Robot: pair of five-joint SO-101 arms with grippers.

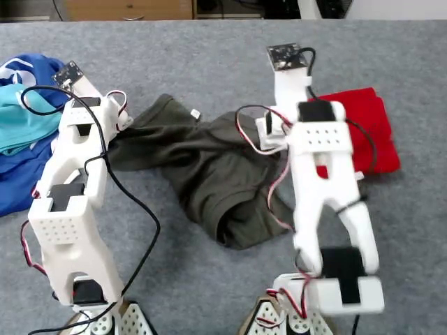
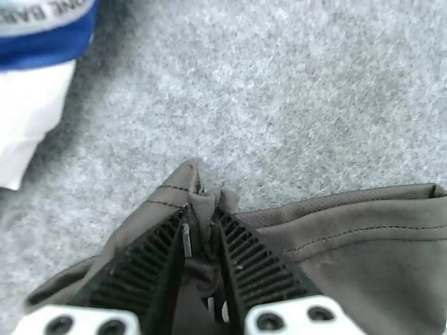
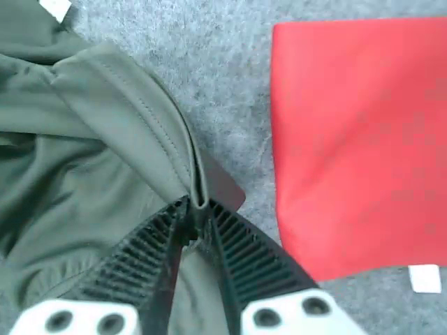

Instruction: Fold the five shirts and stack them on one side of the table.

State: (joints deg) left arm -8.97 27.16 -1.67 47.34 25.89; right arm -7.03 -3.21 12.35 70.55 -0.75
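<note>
A dark olive shirt (image 1: 209, 171) lies crumpled in the middle of the grey table. My left gripper (image 2: 204, 213) is shut on a pinched corner of the olive shirt (image 2: 335, 237), at its left side in the high view (image 1: 120, 125). My right gripper (image 3: 198, 213) is shut on a folded edge of the olive shirt (image 3: 105, 139), near its right side (image 1: 269, 129). A folded red shirt (image 1: 367, 129) lies flat just right of the right arm, and its red cloth (image 3: 356, 139) sits beside the pinched edge.
A pile of blue and teal shirts (image 1: 21, 125) sits at the table's left edge; the blue one (image 2: 42, 28) and a white piece (image 2: 28, 118) lie beyond the left gripper. Bare grey table (image 1: 209, 63) stretches across the back. Cables hang off both arms.
</note>
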